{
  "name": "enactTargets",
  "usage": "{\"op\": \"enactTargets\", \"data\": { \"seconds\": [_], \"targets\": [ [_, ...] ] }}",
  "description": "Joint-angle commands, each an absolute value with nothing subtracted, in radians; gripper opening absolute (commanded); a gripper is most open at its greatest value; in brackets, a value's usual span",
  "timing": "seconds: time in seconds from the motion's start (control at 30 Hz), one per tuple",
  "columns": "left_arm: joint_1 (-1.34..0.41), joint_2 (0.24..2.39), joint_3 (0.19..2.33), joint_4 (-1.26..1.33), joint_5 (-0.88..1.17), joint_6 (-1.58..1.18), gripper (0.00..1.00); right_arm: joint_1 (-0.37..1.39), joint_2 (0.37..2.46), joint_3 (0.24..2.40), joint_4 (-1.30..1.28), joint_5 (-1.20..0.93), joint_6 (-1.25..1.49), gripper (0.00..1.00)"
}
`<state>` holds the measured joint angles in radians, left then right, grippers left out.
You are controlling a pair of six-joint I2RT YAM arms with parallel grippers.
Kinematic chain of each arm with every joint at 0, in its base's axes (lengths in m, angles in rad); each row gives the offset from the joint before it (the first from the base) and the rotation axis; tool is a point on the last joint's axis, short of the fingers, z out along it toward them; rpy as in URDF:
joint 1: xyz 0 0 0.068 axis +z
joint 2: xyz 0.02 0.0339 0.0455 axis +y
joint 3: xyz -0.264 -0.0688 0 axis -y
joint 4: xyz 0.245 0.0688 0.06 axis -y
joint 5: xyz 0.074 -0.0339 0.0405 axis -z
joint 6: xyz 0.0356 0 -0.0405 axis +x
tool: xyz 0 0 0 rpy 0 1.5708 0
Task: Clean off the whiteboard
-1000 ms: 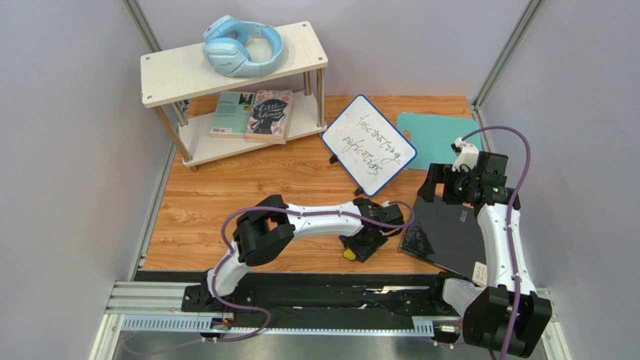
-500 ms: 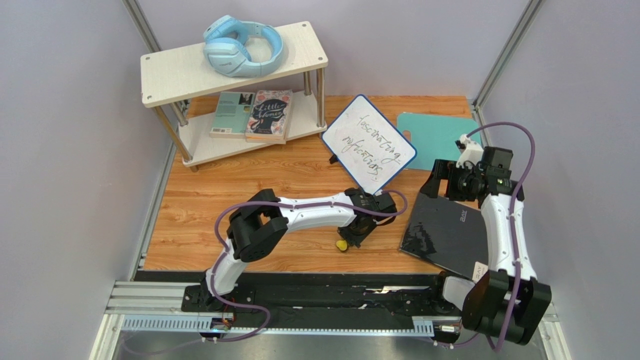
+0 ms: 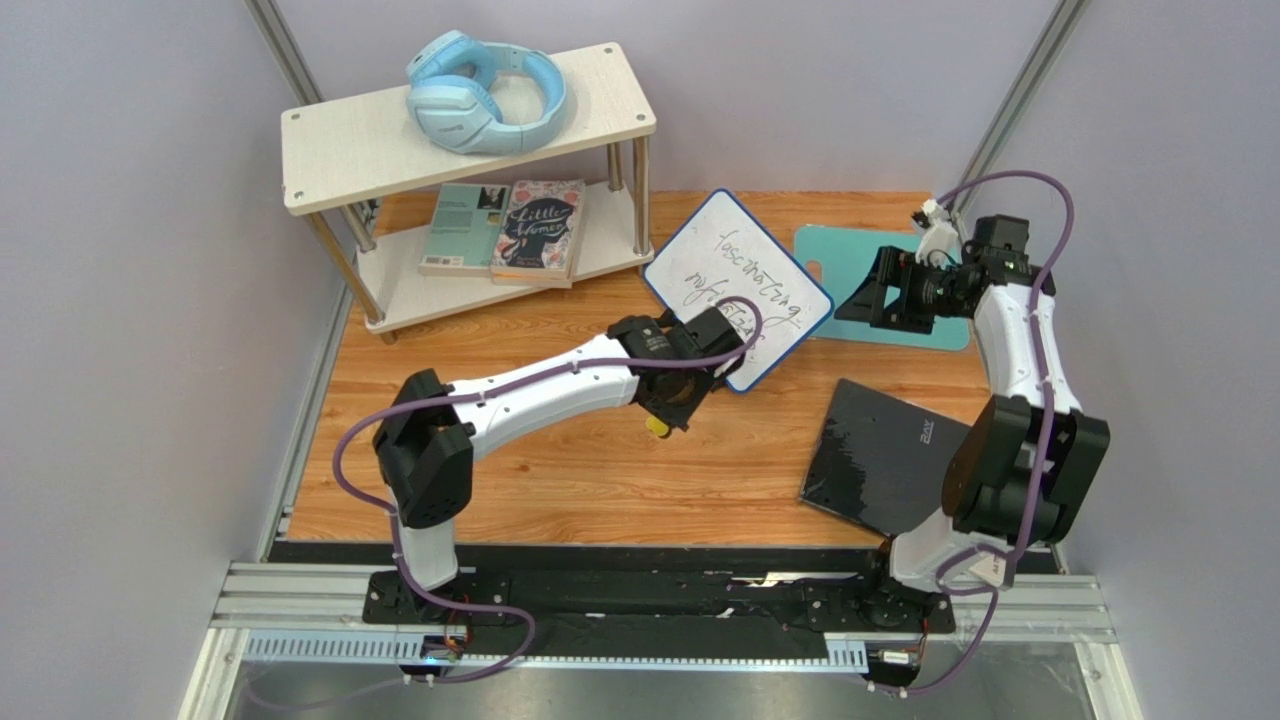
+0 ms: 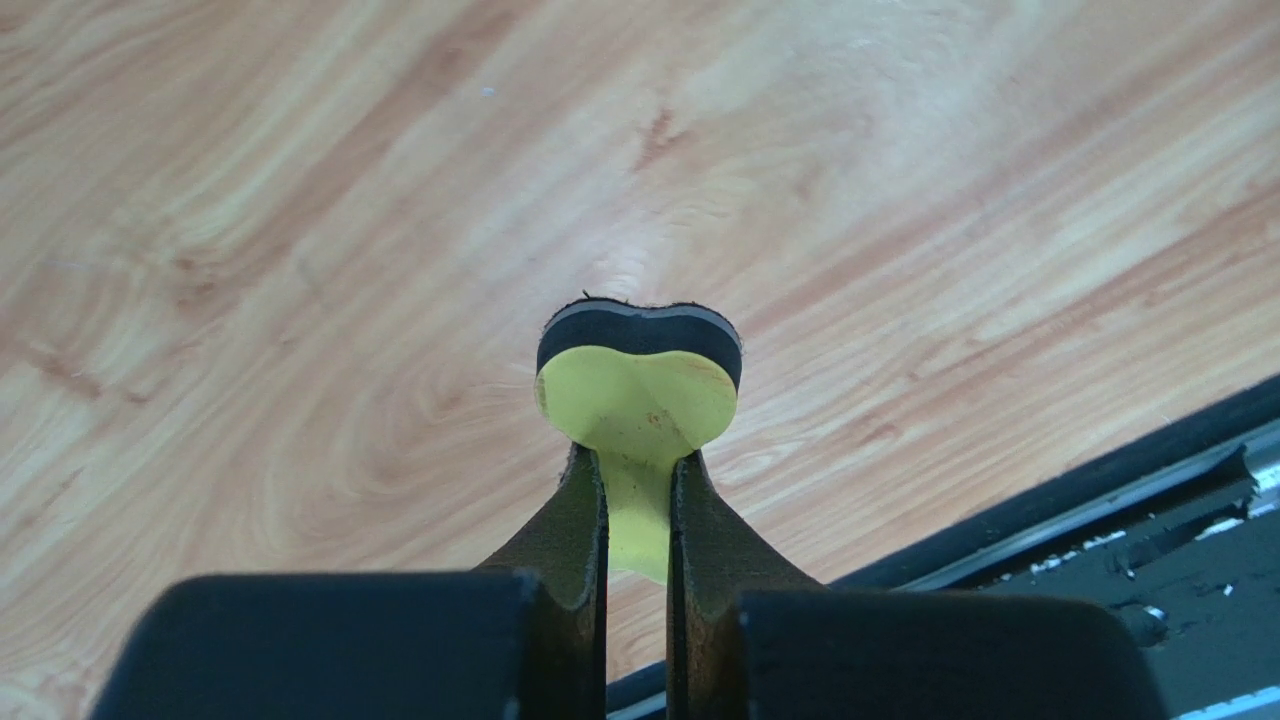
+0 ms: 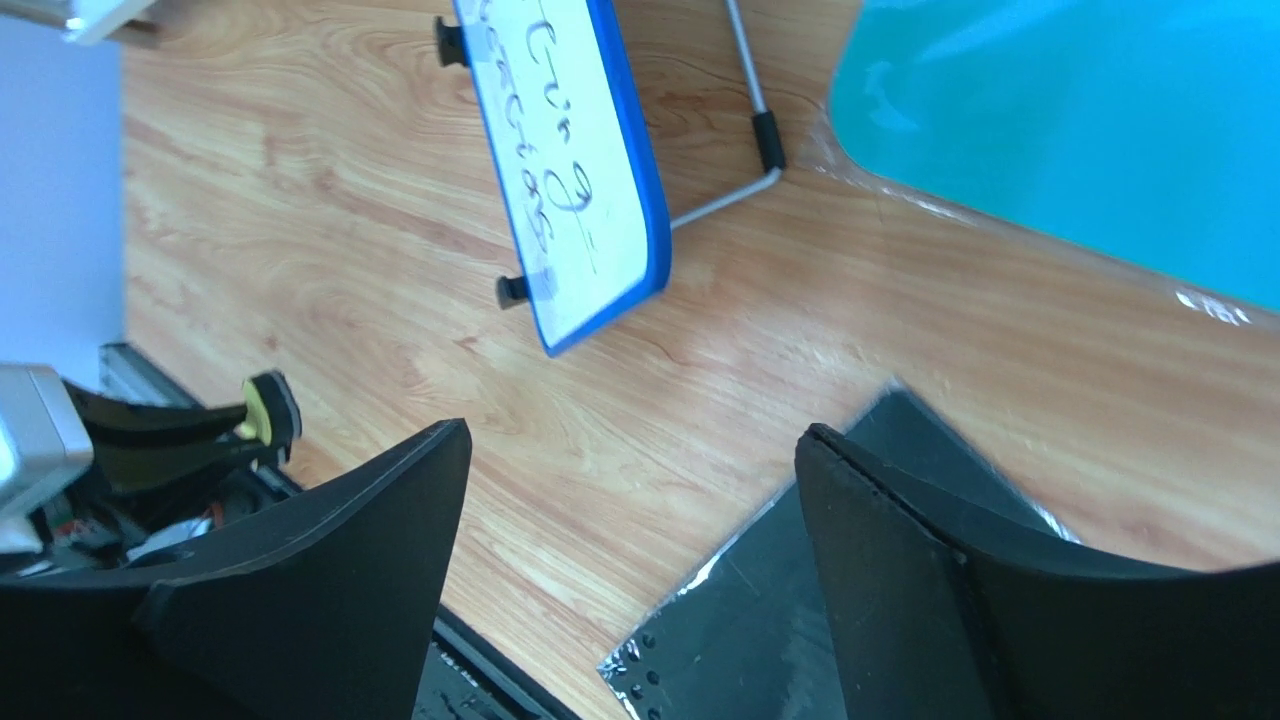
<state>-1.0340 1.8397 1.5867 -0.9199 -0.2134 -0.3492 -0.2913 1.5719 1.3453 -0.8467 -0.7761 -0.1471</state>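
Top external: left hand [image 3: 666, 413] clamps yellow-black eraser [image 3: 657, 428] just beside the written-on whiteboard [image 3: 751, 285] standing mid-worktop [image 3: 451, 435], right hand [image 3: 869, 300] spread wide by teal mat [image 3: 824, 255].

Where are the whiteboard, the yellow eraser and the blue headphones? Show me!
whiteboard [image 3: 747, 270], top view, on its white writing face.
yellow eraser [image 4: 639, 390], left wrist view, on its yellow face.
blue headphones [image 3: 455, 108], top view, on the near ear cup.
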Motion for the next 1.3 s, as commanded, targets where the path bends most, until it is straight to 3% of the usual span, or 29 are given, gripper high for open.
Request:
{"op": "enactTargets", "data": {
  "seconds": [0.0, 0.2, 0.67, 0.9, 1.07, 1.1, 1.13, 1.27],
  "targets": [
    [-0.989, 1.821, 1.637, -0.948, -0.229, -0.299, 0.0, -0.296, 1.721, 1.475, -0.844, -0.955, -0.152, 0.82],
    [-0.973, 1.868, 1.692, -0.973, -0.233, -0.293, 0.0, -0.288, 1.873, 1.586, -0.827, -1.038, -0.132, 0.73],
    [-0.957, 1.876, 1.701, -0.98, -0.225, -0.308, 0.0, -0.196, 1.945, 1.635, -0.822, -0.991, -0.146, 0.46],
    [-0.954, 1.864, 1.69, -0.98, -0.23, -0.311, 0.0, -0.192, 1.979, 1.658, -0.893, -0.96, -0.21, 0.17],
    [-0.953, 1.859, 1.686, -0.98, -0.232, -0.314, 0.0, -0.186, 2.009, 1.692, -0.971, -0.982, -0.284, 0.17],
    [-0.953, 1.858, 1.683, -0.979, -0.232, -0.314, 0.0, -0.186, 2.013, 1.695, -0.982, -0.989, -0.296, 0.13],
    [-0.95, 1.856, 1.681, -0.977, -0.233, -0.316, 0.0, -0.186, 2.017, 1.698, -0.989, -0.994, -0.304, 0.01],
    [-0.942, 1.838, 1.664, -0.966, -0.233, -0.324, 0.0, -0.181, 2.016, 1.712, -1.08, -0.989, -0.423, 0.0]
  ]
}}
